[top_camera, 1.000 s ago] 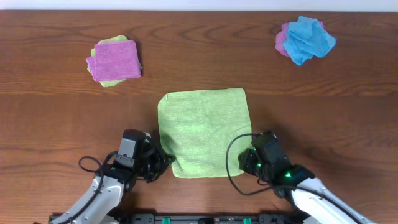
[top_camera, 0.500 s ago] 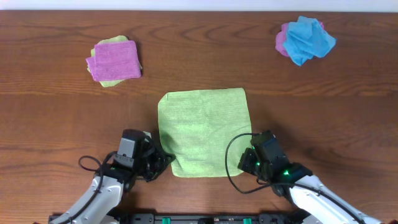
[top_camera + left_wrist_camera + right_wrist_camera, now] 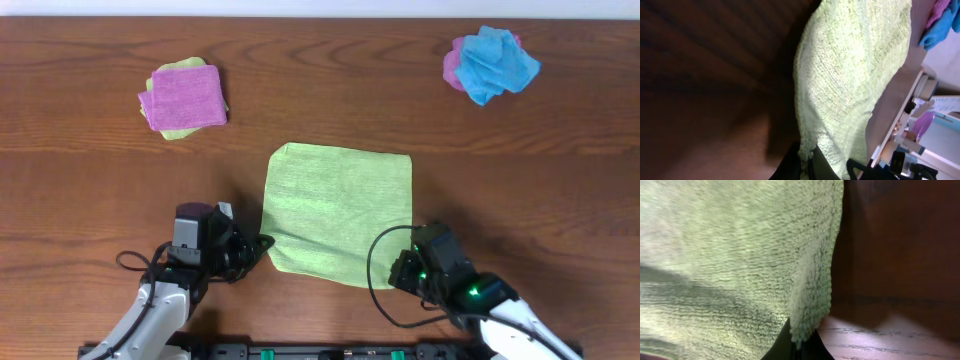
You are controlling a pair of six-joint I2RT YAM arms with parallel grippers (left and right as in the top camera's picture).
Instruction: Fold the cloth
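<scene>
I see the lime-green terry cloth lying spread out, a rough square, on the dark wooden bench, slightly skewed so its near edge slopes down toward my right arm. It sits in the middle of the bench, closer to the arms than to the far edge.

The left gripper sits at the cloth's near-left corner. In the left wrist view its dark fingers are closed on that corner, and the fabric bunches into a small tuft where they pinch it. The cloth runs away from the gripper across the wood, and its edge casts a shadow beside it.

The right gripper sits at the cloth's near-right corner. In the right wrist view it is clamped on the corner, with the looped pile drawn down to a point between the dark fingers and the edge curling slightly above the pinch.

Far to the left of the cloth, a folded pink cloth lies on a yellow-green cloth. Far to its right, toward the back, a crumpled blue cloth rests on a crumpled magenta cloth.
</scene>
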